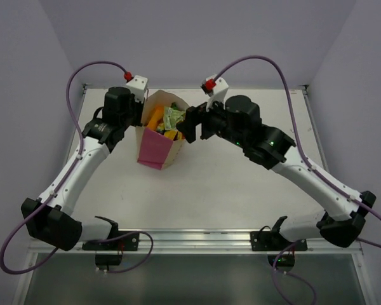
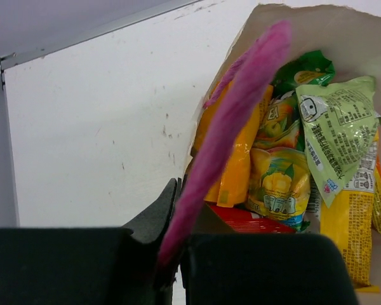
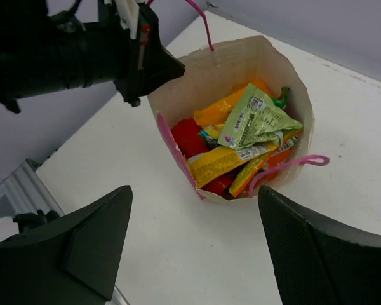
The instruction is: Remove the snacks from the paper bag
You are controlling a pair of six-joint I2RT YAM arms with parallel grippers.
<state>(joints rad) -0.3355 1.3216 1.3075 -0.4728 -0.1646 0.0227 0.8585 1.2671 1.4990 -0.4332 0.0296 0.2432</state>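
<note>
The paper bag point(image 1: 153, 147) stands upright at the back middle of the table, tan with a pink side panel, mouth open. Several snacks fill it: a green packet point(image 3: 257, 117), a yellow one point(image 3: 228, 160), a red one point(image 3: 189, 136) and an orange one point(image 2: 238, 159). My left gripper point(image 1: 138, 119) is shut on the bag's pink cord handle point(image 2: 235, 108) at the bag's left side; in its wrist view the gripper point(image 2: 178, 213) pinches that handle. My right gripper point(image 1: 192, 124) is wide open and empty at the bag's right rim, and in its wrist view the gripper point(image 3: 193, 203) hangs above the table short of the bag point(image 3: 292, 82).
A pink cord handle point(image 3: 286, 166) loops over the bag's near rim and another point(image 3: 203, 22) rises at the far rim. The white table point(image 1: 241, 190) ends in a metal rail point(image 1: 197, 238) at the front. Purple cables arch over both arms.
</note>
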